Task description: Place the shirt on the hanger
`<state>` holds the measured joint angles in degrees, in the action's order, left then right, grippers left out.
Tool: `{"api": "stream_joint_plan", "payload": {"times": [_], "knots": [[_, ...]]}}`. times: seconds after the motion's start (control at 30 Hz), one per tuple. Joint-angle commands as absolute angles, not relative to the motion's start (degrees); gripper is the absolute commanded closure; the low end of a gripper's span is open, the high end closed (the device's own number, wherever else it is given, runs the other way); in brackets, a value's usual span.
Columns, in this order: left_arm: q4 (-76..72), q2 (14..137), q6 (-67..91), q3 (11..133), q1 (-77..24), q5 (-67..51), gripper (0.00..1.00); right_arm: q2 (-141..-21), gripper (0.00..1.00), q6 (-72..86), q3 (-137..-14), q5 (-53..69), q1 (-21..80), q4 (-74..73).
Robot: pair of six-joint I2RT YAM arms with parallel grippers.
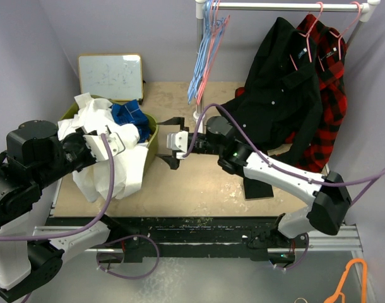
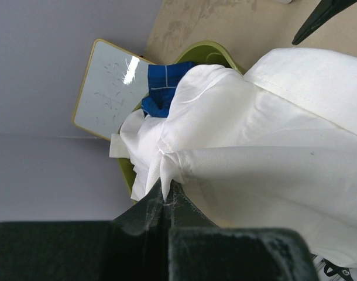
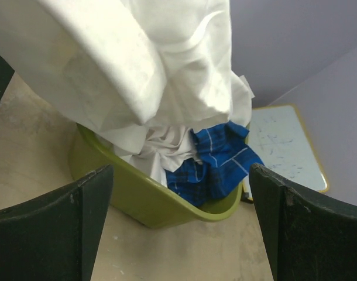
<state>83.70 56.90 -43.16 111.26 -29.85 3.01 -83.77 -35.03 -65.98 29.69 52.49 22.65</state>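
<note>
The white shirt (image 1: 113,167) hangs in a bunch from my left gripper (image 1: 94,146), partly lifted out of the green basket (image 1: 153,140) and draped over its front. In the left wrist view my left gripper (image 2: 165,196) is shut on a pinch of the shirt (image 2: 260,134). My right gripper (image 1: 171,149) is open and empty just right of the basket, pointing at it. In the right wrist view its gripper (image 3: 179,173) faces the basket (image 3: 137,202), with the shirt (image 3: 137,64) hanging above. A thin pink hanger (image 1: 211,57) hangs on the rail among blue ones.
A blue checked cloth (image 1: 129,117) lies in the basket. A whiteboard (image 1: 110,76) leans on the back wall. A black shirt (image 1: 278,95) and a red-and-black plaid shirt (image 1: 331,95) hang on the rail (image 1: 287,6). An orange hanger (image 1: 350,281) lies on the floor.
</note>
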Motion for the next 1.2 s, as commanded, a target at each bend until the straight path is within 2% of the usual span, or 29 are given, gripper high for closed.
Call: {"api": "stream_joint_plan", "payload": {"times": [0.0,0.13,0.27,0.33,0.37,0.47,0.5,0.53,0.57,0.67,0.73,0.97,1.17], "knots": [[81.3,57.8,-43.9,113.3,-28.9,2.5,1.00,-85.7,0.03,-31.3,-69.1,34.5,53.1,27.6],[81.4,58.0,-43.9,113.3,-28.7,2.5,1.00,-88.5,0.07,-30.8,-72.1,37.5,55.3,23.9],[81.4,58.0,-43.8,113.1,-28.2,1.7,1.00,-89.2,0.08,-26.7,-71.3,38.1,56.0,29.6],[81.3,58.0,-43.6,113.1,-28.0,1.2,1.00,-89.9,0.15,-23.9,-71.2,38.2,56.1,33.3],[81.3,58.0,-43.5,113.0,-27.9,1.1,1.00,-90.3,0.23,-22.8,-71.6,38.4,56.3,34.5],[81.1,58.2,-43.1,113.5,-27.4,0.4,1.00,-91.0,0.56,-19.3,-71.6,38.5,56.7,38.8],[81.9,58.6,-42.9,114.0,-27.1,-0.5,1.00,-91.0,0.69,-18.2,-71.3,38.4,56.8,40.2],[83.1,59.1,-42.9,114.6,-26.9,-1.4,1.00,-90.7,0.89,-16.6,-71.1,38.3,56.9,41.4],[84.1,59.3,-42.8,115.1,-26.8,-2.4,1.00,-90.4,1.00,-15.0,-71.0,37.6,57.0,42.0],[83.9,59.0,-42.9,115.9,-26.8,-2.8,1.00,-86.1,1.00,-14.0,-71.5,32.0,58.5,39.1],[82.6,59.3,-43.0,118.2,-26.7,-2.6,1.00,-81.4,1.00,-14.9,-73.8,23.0,59.8,33.2],[66.7,62.8,-41.0,127.3,-26.7,-2.7,1.00,-71.9,1.00,-24.3,-91.0,-1.9,65.9,7.2],[52.7,65.1,-36.7,126.3,-26.8,-17.3,1.00,-68.9,1.00,-34.5,-100.3,-15.6,68.9,-0.7]]}}
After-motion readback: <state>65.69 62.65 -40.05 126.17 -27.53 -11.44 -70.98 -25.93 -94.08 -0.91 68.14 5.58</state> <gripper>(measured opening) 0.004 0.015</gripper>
